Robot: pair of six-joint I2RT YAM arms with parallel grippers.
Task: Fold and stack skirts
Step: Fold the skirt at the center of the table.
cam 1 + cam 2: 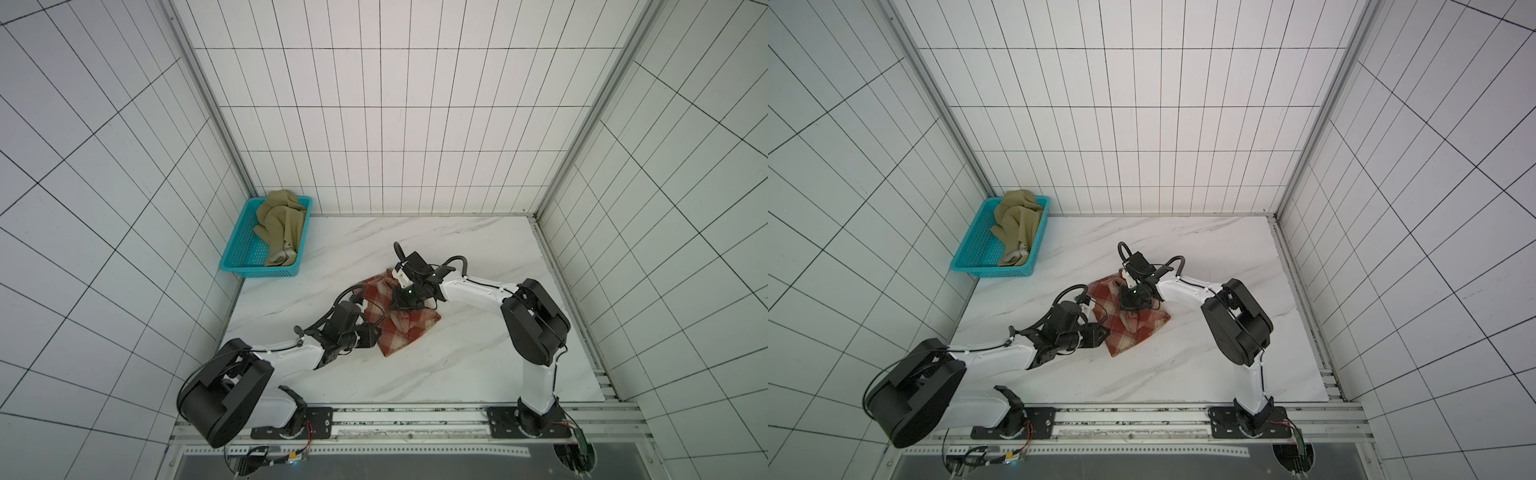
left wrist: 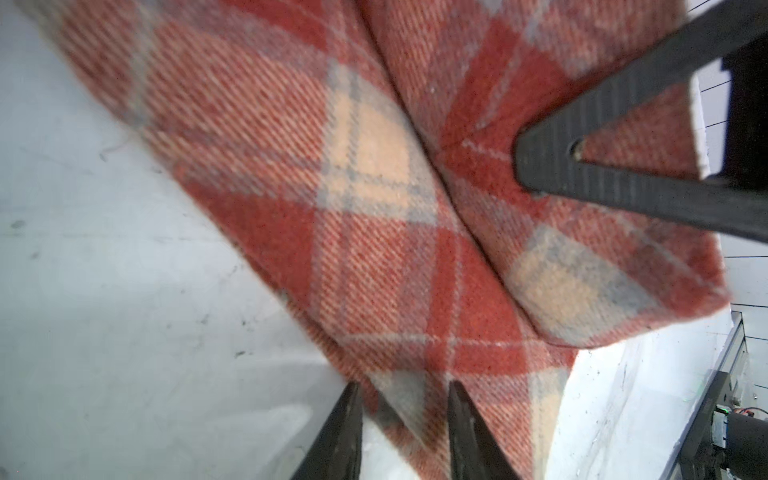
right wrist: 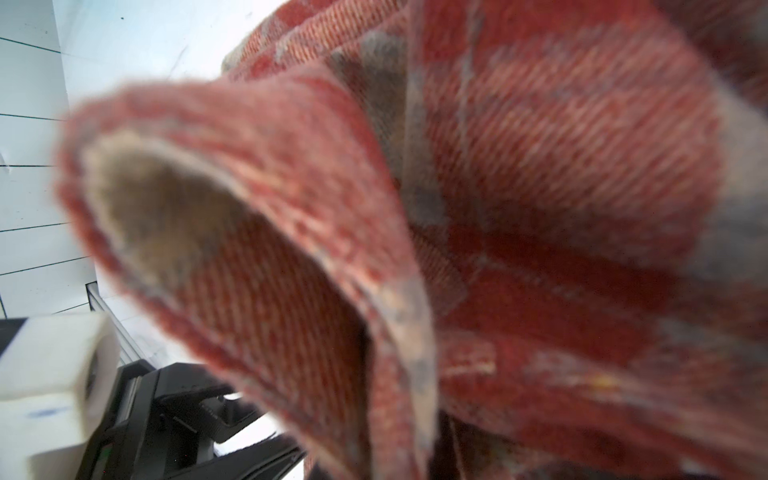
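Rust plaid skirt (image 1: 405, 328) lies half-folded on the marble table (image 1: 457, 365). The closed right gripper (image 2: 530, 166) pinches a flap, apparently to fold it over. The part-open left gripper (image 2: 404, 388) straddles its edge, grip unclear. Beyond, the olive skirt (image 1: 280, 224) sits in the basket (image 1: 257, 272).

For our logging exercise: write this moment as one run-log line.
plaid skirt: partly folded | right gripper: shut on it | left gripper: at its edge, hold unclear | khaki skirt: in basket

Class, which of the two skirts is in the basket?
The olive-khaki skirt, crumpled in the teal basket; the plaid skirt lies on the marble table.
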